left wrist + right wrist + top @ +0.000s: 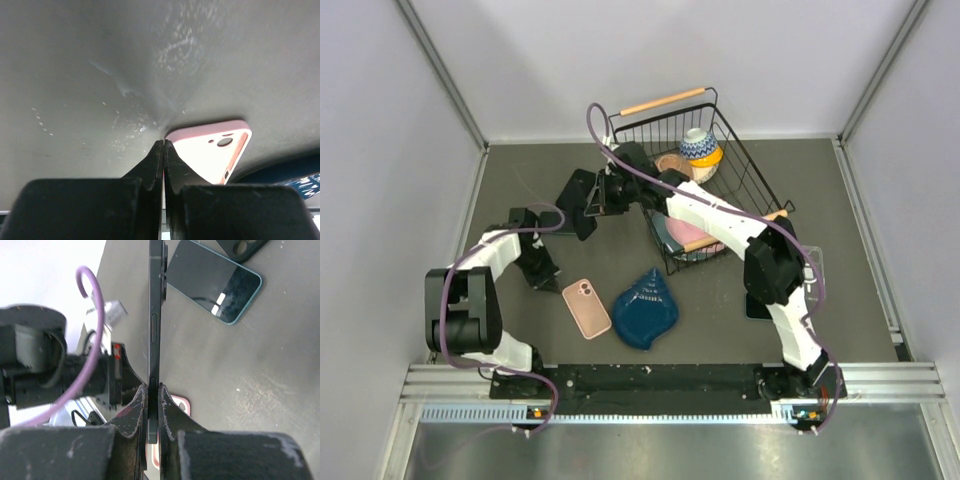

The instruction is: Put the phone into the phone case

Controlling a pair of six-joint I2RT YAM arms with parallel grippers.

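My right gripper (151, 387) is shut on a dark phone (156, 305), which it holds on edge above the table. In the top view this phone (582, 215) hangs at the left centre, in front of the right gripper (600, 195). The pink phone case (586, 308) lies flat with its open side up, near the front. My left gripper (164, 142) is shut, with its tips down at the back left corner of the case (215, 152). Nothing shows between its jaws. A strip of the case (182, 405) shows below the held phone.
A second phone with a teal rim (215, 285) lies flat beside a black case (245, 247). A blue shell-shaped dish (645, 308) sits right of the pink case. A wire basket (745, 170) with bowls stands at the back. A dark item (757, 305) lies under the right arm.
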